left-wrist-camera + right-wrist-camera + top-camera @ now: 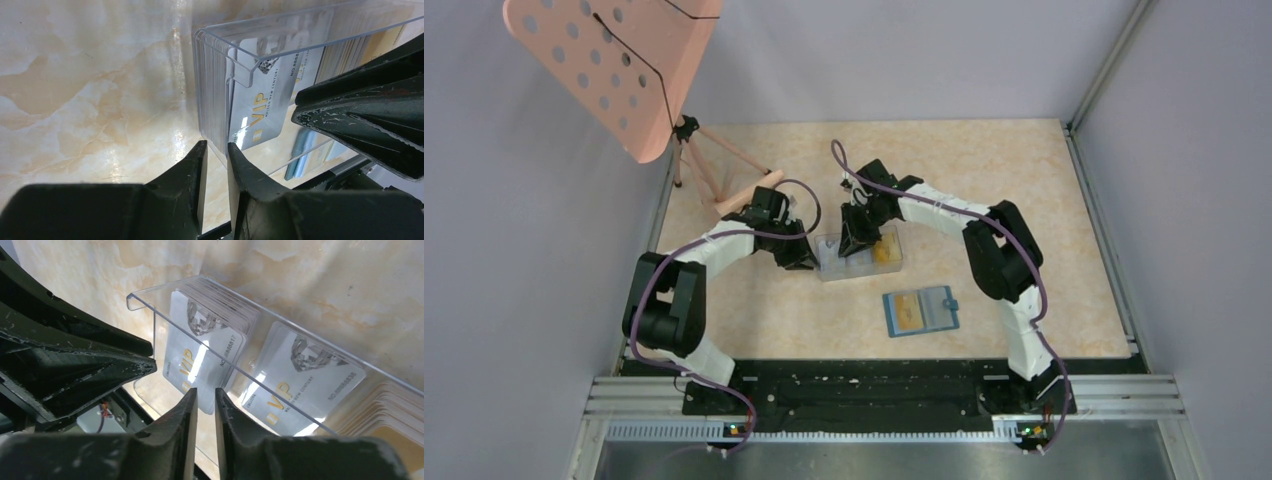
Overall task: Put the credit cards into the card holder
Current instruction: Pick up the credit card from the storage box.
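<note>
A clear box (864,274) is lying on the marbled table (1024,200), and both arms are reaching in to it. The left gripper (216,144) is sitting at the box's end nearest the left arm. Its two fingers are standing only a narrow slit apart, and the box's end wall is running down between the tips. Whether the pads are actually pressing on that wall I cannot tell. Just inside that wall a tight stack of pale cards is standing on edge. The right gripper (205,390) is hanging over the box's middle, just beside the left gripper, and its fingers are likewise showing only a thin gap. A silver VIP card (205,350) is leaning in the compartment there, and its lower edge is showing in that gap. Whether the fingers are pinching the card, the box's long wall or nothing at all cannot be made out. In the next compartment, one step toward the box's other end, a neighbouring VIP card (300,385) is leaning the same way behind the clear wall. At the box's end nearest the right arm an orange-yellow stack (886,250) is filling the last compartment. The card holder (938,308) is lying open and flat near the box, not touching it, on the side toward the arm bases and the right arm. An orange-yellow card (907,313) is resting on the holder's half nearer the box. Well away from the box, past its left-arm end and toward the far wall, a pink perforated panel (614,60) is standing tilted on a tripod (709,170).
</note>
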Robot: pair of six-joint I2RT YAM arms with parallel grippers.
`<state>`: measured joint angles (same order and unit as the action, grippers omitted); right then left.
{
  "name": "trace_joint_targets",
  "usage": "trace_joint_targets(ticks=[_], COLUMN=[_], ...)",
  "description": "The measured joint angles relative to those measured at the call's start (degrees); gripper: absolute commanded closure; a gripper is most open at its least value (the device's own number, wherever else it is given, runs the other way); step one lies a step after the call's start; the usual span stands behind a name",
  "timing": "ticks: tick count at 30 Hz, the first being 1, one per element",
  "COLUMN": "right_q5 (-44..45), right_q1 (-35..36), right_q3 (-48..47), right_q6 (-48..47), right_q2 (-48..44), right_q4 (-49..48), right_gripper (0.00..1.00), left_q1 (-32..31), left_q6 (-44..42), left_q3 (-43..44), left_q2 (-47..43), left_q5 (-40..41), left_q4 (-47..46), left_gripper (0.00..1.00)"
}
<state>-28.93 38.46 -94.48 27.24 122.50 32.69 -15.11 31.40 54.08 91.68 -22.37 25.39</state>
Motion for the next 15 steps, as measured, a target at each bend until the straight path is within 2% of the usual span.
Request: trace_joint_targets(ticks=[7, 15], right_q5=[-2.7, -1.9], right_q1=[0.0, 0.0], right_q3=[-0.2, -0.4], right_q6=[0.5, 0.9], right_q2=[0.5, 1.0], right_q4=[-0.3, -0.4], right_gripper=[0.88, 0.69], left_q1=[-0.3, -0.4], left_q6=[0.0, 0.0], left_q3=[0.0, 0.0], left_q2=[0.0, 0.1], left_q5=[-0.3, -0.3], left_q4=[-0.3, -0.4], left_gripper=[0.78, 0.78])
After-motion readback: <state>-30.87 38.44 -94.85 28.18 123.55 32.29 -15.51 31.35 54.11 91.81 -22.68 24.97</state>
